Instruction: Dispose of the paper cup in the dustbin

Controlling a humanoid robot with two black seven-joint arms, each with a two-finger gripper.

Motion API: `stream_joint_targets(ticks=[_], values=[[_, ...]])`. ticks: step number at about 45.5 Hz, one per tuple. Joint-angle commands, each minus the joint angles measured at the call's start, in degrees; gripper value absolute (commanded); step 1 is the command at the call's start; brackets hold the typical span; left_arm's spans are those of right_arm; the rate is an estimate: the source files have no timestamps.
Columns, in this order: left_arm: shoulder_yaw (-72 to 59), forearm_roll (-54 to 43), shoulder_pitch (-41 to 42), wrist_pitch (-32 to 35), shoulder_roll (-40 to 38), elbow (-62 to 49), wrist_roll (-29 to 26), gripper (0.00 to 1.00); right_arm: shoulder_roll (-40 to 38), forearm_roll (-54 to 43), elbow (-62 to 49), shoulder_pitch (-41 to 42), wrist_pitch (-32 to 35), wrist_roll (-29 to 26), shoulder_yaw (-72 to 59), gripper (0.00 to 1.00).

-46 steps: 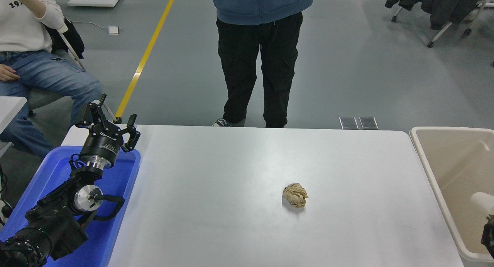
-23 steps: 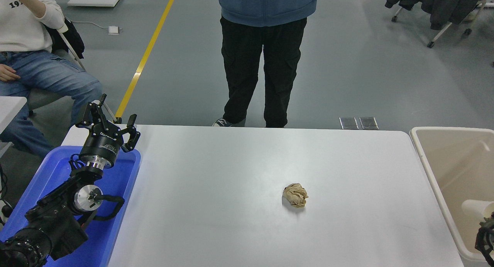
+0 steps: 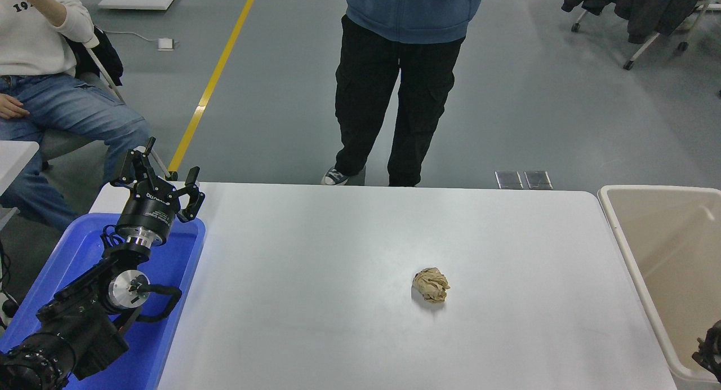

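Note:
The dustbin (image 3: 632,261) is a beige-cream bin standing against the table's right end, open at the top. The paper cup does not show anywhere; the visible part of the bin's inside is bare. Only a small black part of my right gripper (image 3: 711,350) shows at the picture's lower right edge, over the bin's near corner; its fingers are cut off by the frame. My left gripper (image 3: 163,181) is parked at the lower left over the blue tray, open and empty.
A crumpled tan-brown paper ball (image 3: 431,285) lies on the white table (image 3: 338,266), right of middle. A blue plastic tray (image 3: 169,322) sits at the table's left end. One person stands at the far edge, another sits at the far left.
The white cup seen low in the bin by my right gripper has dropped out of view. The right gripper has shifted slightly. The standing person has leaned to the right.

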Motion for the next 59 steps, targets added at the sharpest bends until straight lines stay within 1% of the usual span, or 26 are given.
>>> stream_joint_targets(ticks=[1, 4, 5, 9, 17, 21, 31, 38, 46, 53, 59], values=[[0.2, 0.0, -0.2, 0.0, -0.1, 0.0, 0.0, 1.0, -2.2, 0.0, 0.1, 3.8, 9.0, -0.2, 0.4, 1.0], [0.3, 0.0, -0.3, 0.0, -0.2, 0.0, 0.0, 1.0, -3.5, 0.0, 0.2, 6.1, 12.4, -0.2, 0.6, 1.0], [0.4, 0.0, -0.4, 0.0, -0.2, 0.1, 0.0, 1.0, -4.3, 0.0, 0.4, 7.8, 15.5, -0.2, 0.5, 1.0], [0.4, 0.0, -0.4, 0.0, -0.3, 0.1, 0.0, 1.0, -4.6, 0.0, 0.5, 10.4, 20.6, -0.3, 0.4, 1.0], [0.4, 0.0, -0.4, 0.0, -0.3, 0.1, -0.1, 1.0, -4.9, -0.1, 1.1, 15.6, 26.7, -0.3, -0.1, 1.0], [0.4, 0.0, -0.4, 0.0, -0.3, 0.1, -0.1, 1.0, -4.9, -0.1, 3.8, 17.2, 28.7, -0.2, -0.1, 1.0], [0.4, 0.0, -0.4, 0.1, -0.3, 0.2, -0.1, 1.0, -7.0, -0.7, 20.7, 17.5, 28.3, 0.3, 0.0, 1.0], [0.4, 0.0, -0.4, 0.1, -0.3, 0.2, -0.1, 1.0, -5.9, -1.4, 28.1, 17.7, 27.9, 0.6, 0.3, 1.0], [0.4, 0.0, -0.4, 0.1, -0.3, 0.2, -0.1, 1.0, 0.7, -5.0, 27.9, 18.3, 25.2, 0.9, 0.4, 1.0], [0.4, 0.0, -0.4, 0.1, -0.3, 0.2, -0.1, 1.0, 6.9, -10.1, 25.8, 18.4, 20.8, 4.4, 0.4, 1.0], [0.4, 0.0, -0.4, 0.1, -0.3, 0.2, -0.1, 1.0, 10.3, -11.7, 25.9, 18.4, 18.7, 5.5, 0.7, 1.0]])
